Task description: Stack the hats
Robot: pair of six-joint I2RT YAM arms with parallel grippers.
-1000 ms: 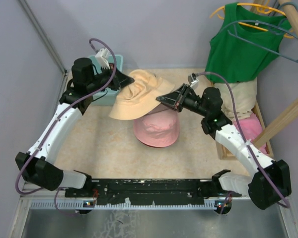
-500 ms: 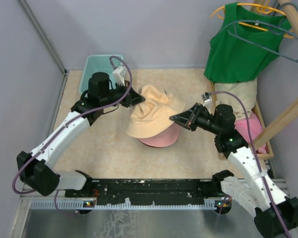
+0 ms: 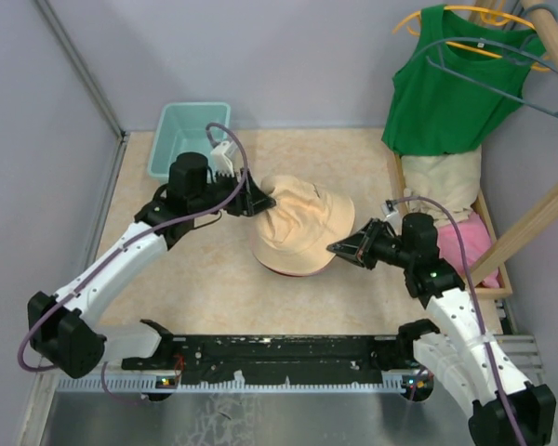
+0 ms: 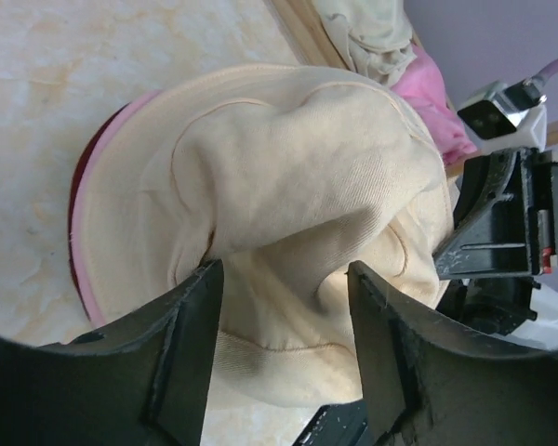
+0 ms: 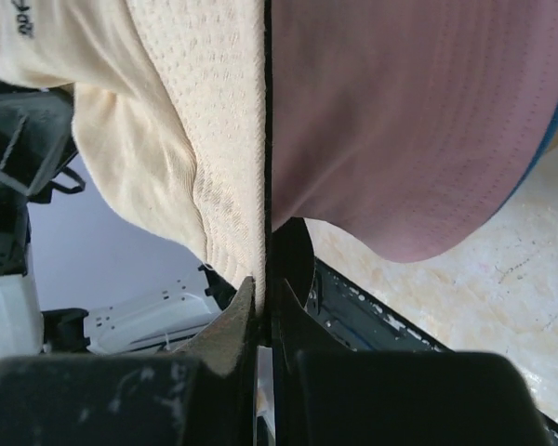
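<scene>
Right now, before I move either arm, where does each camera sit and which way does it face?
Top external: above and behind, looking down on the table; left arm and right arm show, left gripper and right gripper at the beige hat.
Left wrist: over the hat's crown, facing the right gripper; its own open fingers frame it.
Right wrist: low at the brim, looking along its own shut fingers; pink hat beside.
Shared: all three show the beige hat.

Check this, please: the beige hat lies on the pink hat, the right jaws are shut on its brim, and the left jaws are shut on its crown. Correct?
Not quite. The left jaws stand open, with the crown of the beige hat between them, as the left wrist view shows. The rest holds.
</scene>
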